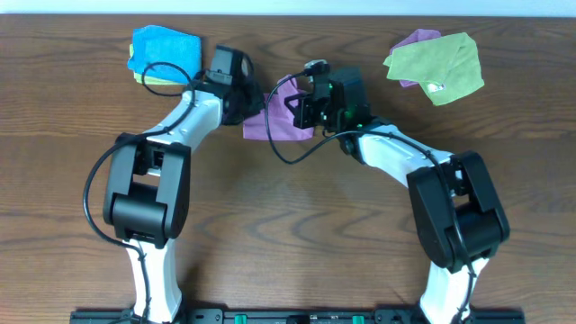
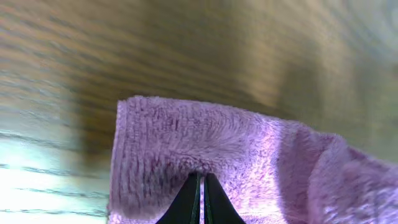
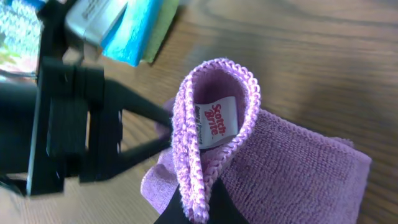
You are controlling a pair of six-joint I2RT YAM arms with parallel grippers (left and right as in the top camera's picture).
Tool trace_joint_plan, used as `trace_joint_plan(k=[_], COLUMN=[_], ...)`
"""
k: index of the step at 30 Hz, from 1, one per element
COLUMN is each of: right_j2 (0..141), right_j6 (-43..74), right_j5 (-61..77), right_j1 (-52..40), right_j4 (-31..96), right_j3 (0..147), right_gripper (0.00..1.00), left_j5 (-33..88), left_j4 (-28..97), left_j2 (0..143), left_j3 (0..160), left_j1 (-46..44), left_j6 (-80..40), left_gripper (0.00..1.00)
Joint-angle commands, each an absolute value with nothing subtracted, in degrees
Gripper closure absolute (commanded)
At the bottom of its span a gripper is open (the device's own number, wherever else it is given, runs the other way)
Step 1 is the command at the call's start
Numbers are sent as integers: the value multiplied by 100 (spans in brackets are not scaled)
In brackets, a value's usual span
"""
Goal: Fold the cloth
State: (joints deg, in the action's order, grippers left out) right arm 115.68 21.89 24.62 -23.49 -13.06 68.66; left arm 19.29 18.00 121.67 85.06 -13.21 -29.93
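Where the two arms meet over the wooden table, the purple cloth lies bunched between them. Left arm is on the cloth's left side and right arm on its right. Green cloth sits well apart to the purple cloth's right, and blue cloth well apart to its left. Left gripper: jaws together, pinching the purple pile near a folded corner. Right gripper: jaws clamped on the stitched hem, with a loop of cloth standing upright above them. White label shows inside that loop.
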Motion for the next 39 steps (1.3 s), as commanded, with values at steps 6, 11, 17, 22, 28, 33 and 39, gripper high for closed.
trace_joint_plan(k=[6, 11, 17, 22, 28, 33, 39], right_j2=[11793, 11813, 11839, 12007, 12204, 12217, 12287], right_j6=[1874, 1809, 1747, 1752, 1745, 1660, 1664], right_j5=[2331, 2331, 2222, 2231, 2248, 2169, 2097], right_j1=[-2523, -2545, -2663, -2773, -2875, -2930, -2934], right_j4=[-1214, -1129, -1135, -1118, -875, -878, -871], right_j3=[7190, 7192, 7199, 7341, 7658, 7721, 7782], right_gripper=[99, 99, 99, 99, 99, 99, 99], left_j5=[1938, 1951, 1872, 1844, 1846, 1848, 1846], left_j4=[2318, 2574, 2591, 2635, 2729, 2880, 2895], left_j2=[12164, 12158, 12158, 12158, 12158, 12158, 12158], left_j3=[9201, 9557, 9741, 9741, 9741, 9741, 9741], left_j1=[-893, -788, -768, -685, -482, -355, -333], left_j6=[-2801, -2692, -2569, -2569, -2569, -2569, -2569], left_gripper=[94, 94, 94, 94, 94, 94, 94])
